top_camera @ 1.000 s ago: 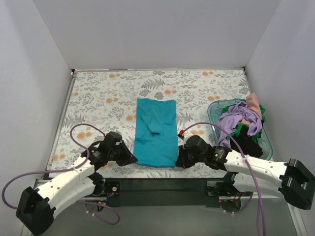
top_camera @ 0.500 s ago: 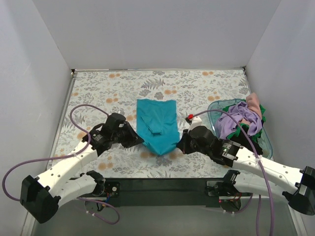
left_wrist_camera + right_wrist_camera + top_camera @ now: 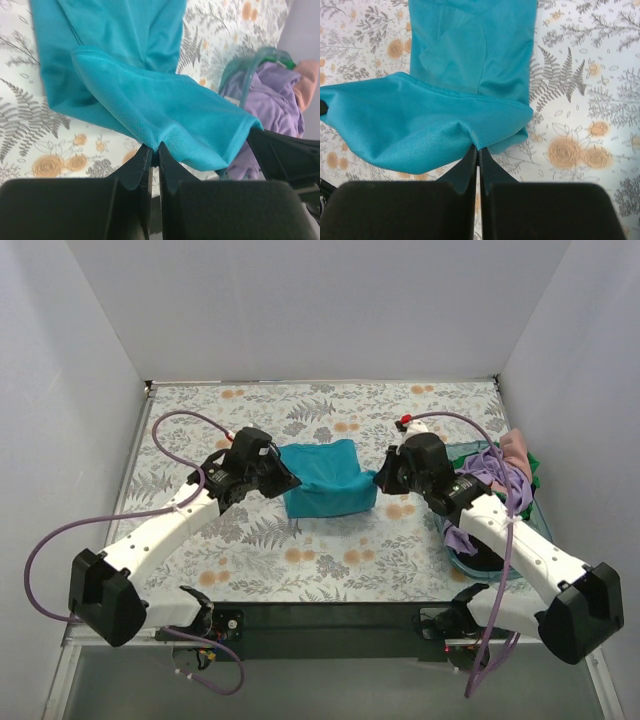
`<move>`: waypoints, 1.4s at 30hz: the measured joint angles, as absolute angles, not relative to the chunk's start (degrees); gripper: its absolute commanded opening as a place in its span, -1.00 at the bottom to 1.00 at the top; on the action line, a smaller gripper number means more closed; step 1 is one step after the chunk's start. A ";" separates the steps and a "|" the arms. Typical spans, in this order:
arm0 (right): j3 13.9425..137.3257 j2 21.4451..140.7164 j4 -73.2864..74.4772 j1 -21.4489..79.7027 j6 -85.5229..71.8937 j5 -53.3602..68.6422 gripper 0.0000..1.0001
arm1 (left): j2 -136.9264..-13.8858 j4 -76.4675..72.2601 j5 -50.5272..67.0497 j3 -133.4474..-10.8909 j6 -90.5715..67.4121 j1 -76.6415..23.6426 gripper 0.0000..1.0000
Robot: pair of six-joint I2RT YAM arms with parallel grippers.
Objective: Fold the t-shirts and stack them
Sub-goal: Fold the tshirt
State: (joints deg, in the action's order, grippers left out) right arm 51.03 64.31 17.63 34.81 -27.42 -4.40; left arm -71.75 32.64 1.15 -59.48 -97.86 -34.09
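Observation:
A teal t-shirt (image 3: 325, 480) lies mid-table, its near half lifted and doubled over toward the far half. My left gripper (image 3: 284, 480) is shut on its left bottom corner; the left wrist view shows the pinched hem (image 3: 155, 142) draping over the rest of the shirt (image 3: 125, 30). My right gripper (image 3: 375, 480) is shut on the right bottom corner; the right wrist view shows the pinch (image 3: 477, 146) above the flat part (image 3: 475, 40). The hem hangs stretched between both grippers.
A clear bin (image 3: 456, 454) at the right edge holds a heap of purple, green and pink shirts (image 3: 500, 472); the heap also shows in the left wrist view (image 3: 270, 95). The floral tablecloth (image 3: 200, 420) covers the table, with white walls around it.
Both grippers have carried the shirt's bottom hem from the near edge up and away, folding the lower half over the upper half. The shirt now looks about half as long.

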 measured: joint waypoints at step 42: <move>88.62 115.33 7.29 19.07 -19.18 23.18 0.97 | -111.31 27.31 3.07 -84.62 -88.88 -13.37 0.93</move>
State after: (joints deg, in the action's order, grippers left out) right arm 88.62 115.33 7.29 19.07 -19.18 23.18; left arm -111.31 27.31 3.07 -84.62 -88.88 -13.37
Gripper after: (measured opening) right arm 0.984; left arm 0.964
